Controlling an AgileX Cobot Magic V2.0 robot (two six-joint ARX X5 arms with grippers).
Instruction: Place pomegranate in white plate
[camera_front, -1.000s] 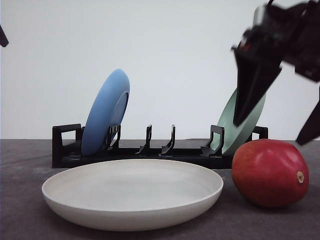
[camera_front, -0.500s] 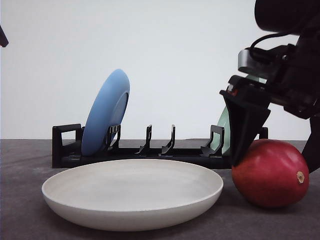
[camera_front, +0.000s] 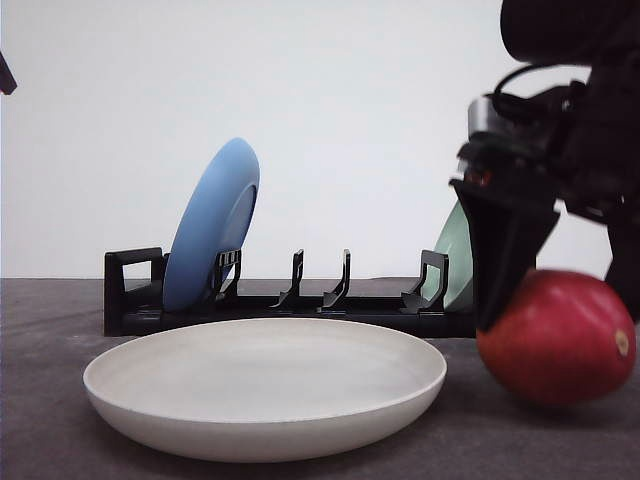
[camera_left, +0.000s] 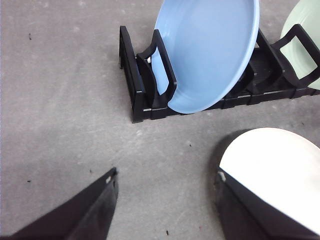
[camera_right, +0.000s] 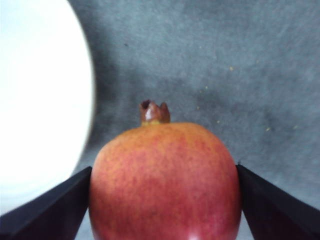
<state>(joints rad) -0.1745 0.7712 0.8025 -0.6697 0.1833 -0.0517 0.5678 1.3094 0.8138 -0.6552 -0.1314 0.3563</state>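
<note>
**Right gripper clamped on pomegranate beside the white plate**

From my remote station I record the following. In the front view the pomegranate (camera_front: 558, 338) sits at about 3 o'clock from the white plate (camera_front: 265, 388), near its rim but apart from it; the fruit's outline is blurred, and I cannot tell whether it rests on the grey tabletop (camera_front: 50, 420) or is just clear of it; its tan stem nub points toward the right edge of the view. The right gripper (camera_front: 560, 300) comes down from 12 o'clock over the fruit; one dark finger lies against the fruit's plate-side flank. In the right wrist view both fingers (camera_right: 45, 210) press against opposite sides of the red skin, so I read this gripper as closed around the pomegranate; the plate's pale edge shows beside it.

The white plate lies flat and holds nothing; behind it, toward 12 o'clock, stands a black dish rack (camera_front: 135, 295) carrying a blue plate (camera_front: 212, 225) upright and tilted in its left slots, and a pale green plate (camera_front: 455, 265) at its right end, partly hidden by the arm.

The left gripper (camera_left: 165, 200) appears in the left wrist view with its fingers spread wide and nothing between them; it hangs above bare tabletop, with the white plate's rim by one finger.
</note>
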